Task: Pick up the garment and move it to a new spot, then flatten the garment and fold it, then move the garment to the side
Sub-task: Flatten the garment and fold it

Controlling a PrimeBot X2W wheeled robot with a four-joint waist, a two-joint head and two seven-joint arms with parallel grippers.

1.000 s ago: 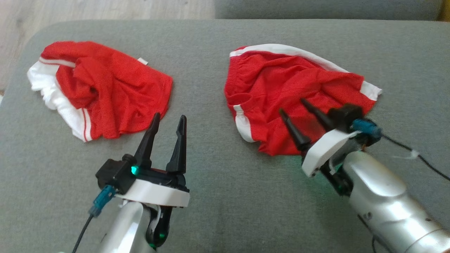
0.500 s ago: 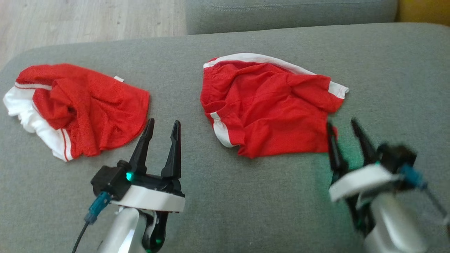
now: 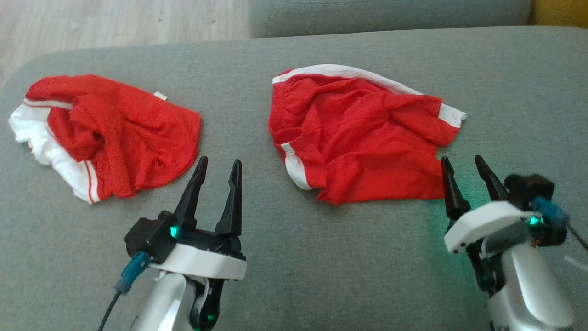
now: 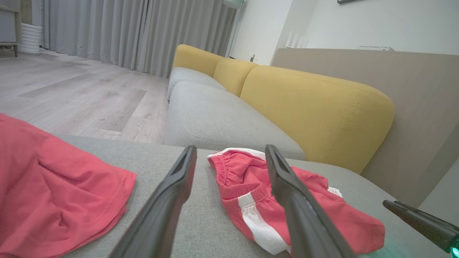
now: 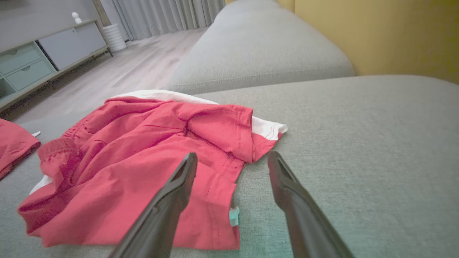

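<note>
A crumpled red garment [image 3: 363, 138] with white trim lies on the grey cushion [image 3: 321, 276], right of centre. It also appears in the left wrist view [image 4: 236, 179] and the right wrist view [image 5: 143, 150]. My right gripper [image 3: 461, 159] [image 5: 232, 154] stands open just off the garment's near right corner, with nothing between its fingers. A second red and white garment [image 3: 115, 133] [image 4: 53, 193] lies crumpled at the far left. My left gripper [image 3: 219, 161] [image 4: 231, 147] is open and empty over bare cushion between the two garments.
The cushion's far edge drops to a wooden floor [image 3: 115, 23] at the back left. Another grey seat [image 4: 215, 118] and a yellow backrest [image 4: 315, 107] lie beyond. A low cabinet [image 5: 43, 53] stands across the room.
My right gripper has drawn back from over the right garment to its near right corner, open and empty. The head camera shifted. The left gripper has stayed put.
</note>
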